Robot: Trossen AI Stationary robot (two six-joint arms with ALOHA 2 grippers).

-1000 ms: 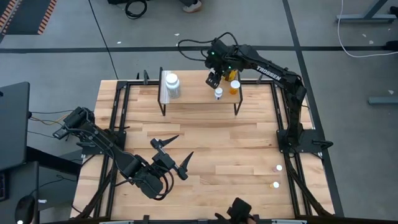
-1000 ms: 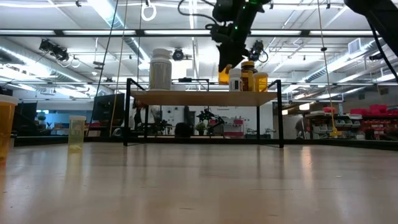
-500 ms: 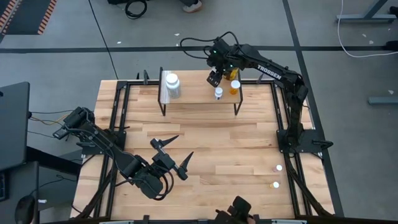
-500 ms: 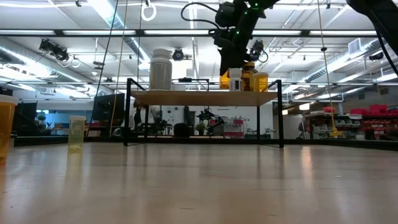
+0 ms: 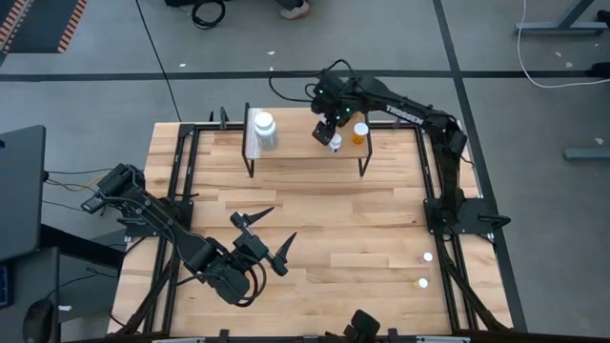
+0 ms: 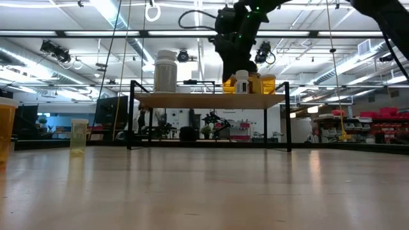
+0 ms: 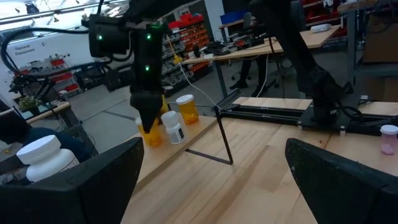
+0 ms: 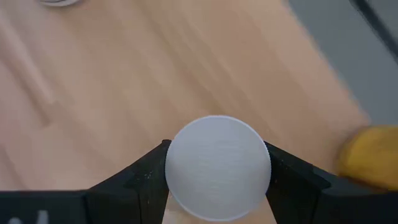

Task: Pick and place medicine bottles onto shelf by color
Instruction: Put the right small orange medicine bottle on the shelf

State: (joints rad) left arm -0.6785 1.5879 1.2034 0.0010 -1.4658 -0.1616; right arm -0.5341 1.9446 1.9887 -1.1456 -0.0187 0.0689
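While the right gripper (image 5: 323, 130) is positioned over the shelf (image 5: 305, 154), an orange bottle (image 6: 229, 84) is seen clamped in it. On the right wrist view the bottle's white cap (image 8: 217, 167) is pinched on both sides by the two dark fingers (image 8: 140, 182). The bottle is held upright, cap up, with its base at about the level of the plank. Whether it touches the wood cannot be told.

- Shelf: set at the 12 o'clock edge of the table (image 5: 315, 219), on black legs, with a whitish strip at its 9 o'clock end.
- Large white bottle (image 5: 264, 130): standing upright on that 9 o'clock end, well apart from the others.
- Small white bottle (image 5: 335, 143): on the plank just beside the held bottle, at its 4 o'clock.
- White-capped orange bottle (image 5: 359, 132): on the shelf's 3 o'clock end, near the small white one.
- Held bottle: noted between the large white bottle and this group, close to the group.
- Two white-capped bottles (image 5: 425, 270): standing on the table at about 4 o'clock, near each other and well apart from the shelf.
- Left gripper (image 5: 283, 222): parked high over the table at about 7 o'clock, fingers spread wide apart, nothing between them
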